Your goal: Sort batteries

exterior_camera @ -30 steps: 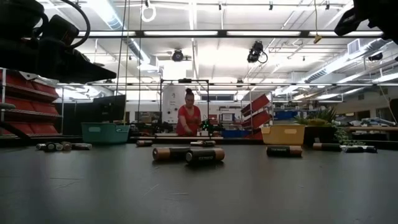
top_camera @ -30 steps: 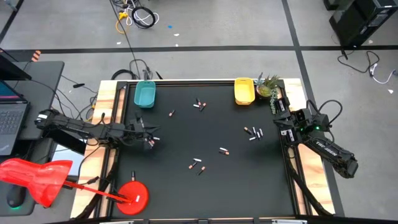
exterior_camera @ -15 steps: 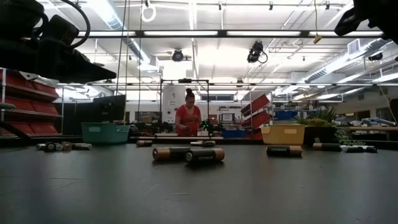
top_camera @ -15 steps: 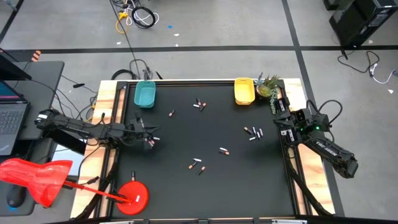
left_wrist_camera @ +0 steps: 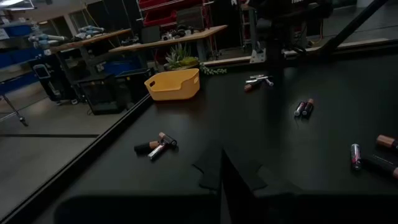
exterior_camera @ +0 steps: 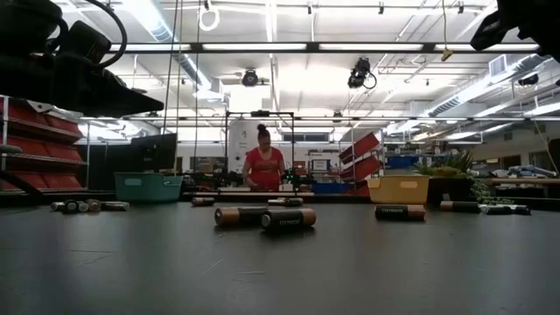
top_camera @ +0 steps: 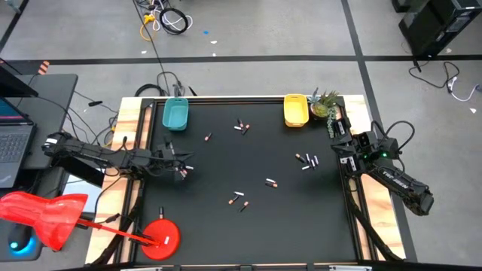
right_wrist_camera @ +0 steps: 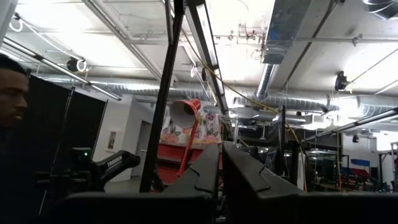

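The batteries (top_camera: 239,199) lie loose across the black table (top_camera: 226,233), none yet in the teal tray (top_camera: 175,114) or the yellow tray (top_camera: 295,110). The nearest cluster (top_camera: 184,168) lies just ahead of the left gripper (top_camera: 175,162); farther out from it sit one battery (top_camera: 208,138) toward the teal tray, three beyond that, the group of three mid-table, and more (top_camera: 306,160) near the right gripper (top_camera: 343,147). The step in hand looks like the first pick. To do it well, the left gripper should part its fingers, line them across a single battery's length rather than its ends, and come down on one only, since neighbours lie almost touching and roll easily. At present its fingers are pressed together with nothing between them, well above the table beside that cluster. The right gripper waits at the table's right edge, tilted upward, its fingers close together and empty.
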Robot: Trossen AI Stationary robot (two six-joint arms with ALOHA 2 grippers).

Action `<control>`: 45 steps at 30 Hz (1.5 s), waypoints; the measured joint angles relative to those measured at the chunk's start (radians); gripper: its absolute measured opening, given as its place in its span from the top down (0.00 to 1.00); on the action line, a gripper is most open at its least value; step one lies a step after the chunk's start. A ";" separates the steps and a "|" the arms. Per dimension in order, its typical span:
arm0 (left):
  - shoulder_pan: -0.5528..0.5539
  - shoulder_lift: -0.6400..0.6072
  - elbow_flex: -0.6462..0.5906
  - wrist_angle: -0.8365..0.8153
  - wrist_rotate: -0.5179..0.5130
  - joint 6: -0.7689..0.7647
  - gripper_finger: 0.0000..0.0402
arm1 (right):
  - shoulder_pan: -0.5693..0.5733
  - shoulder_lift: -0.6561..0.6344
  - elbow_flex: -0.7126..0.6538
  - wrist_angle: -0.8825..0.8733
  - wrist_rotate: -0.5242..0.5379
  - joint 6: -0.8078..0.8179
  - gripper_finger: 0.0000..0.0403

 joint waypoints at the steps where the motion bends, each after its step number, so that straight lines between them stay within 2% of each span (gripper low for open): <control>1: 0.000 0.000 0.000 0.000 0.000 0.000 0.96 | 0.000 0.000 0.000 0.000 0.000 0.000 0.93; 5: 0.000 0.000 0.000 0.059 0.000 -0.007 0.96 | 0.000 0.000 0.000 0.000 0.000 0.000 0.93; 10: 0.000 0.000 0.000 0.205 0.000 -0.160 0.96 | 0.000 0.000 0.000 0.000 0.000 0.000 0.93; 18: 0.000 0.000 0.000 0.306 0.000 -0.165 0.96 | 0.000 0.000 0.000 0.000 0.000 0.000 0.93; 26: 0.000 0.000 0.000 0.431 0.000 -0.366 0.96 | 0.000 0.000 0.000 0.000 0.000 0.000 0.93; 29: 0.000 0.000 0.000 0.442 0.000 -0.357 0.96 | 0.000 0.000 0.000 0.000 0.000 0.000 0.93; 35: 0.000 0.000 0.000 0.441 0.000 -0.221 0.96 | 0.000 0.000 0.000 0.000 0.000 0.000 0.93; 39: 0.000 0.000 0.000 0.393 -0.002 -0.207 0.96 | 0.000 0.000 0.000 0.000 0.011 0.000 0.93; 45: 0.000 0.000 0.000 0.278 -0.063 -0.208 0.96 | 0.000 0.000 0.000 -0.022 0.135 0.000 0.93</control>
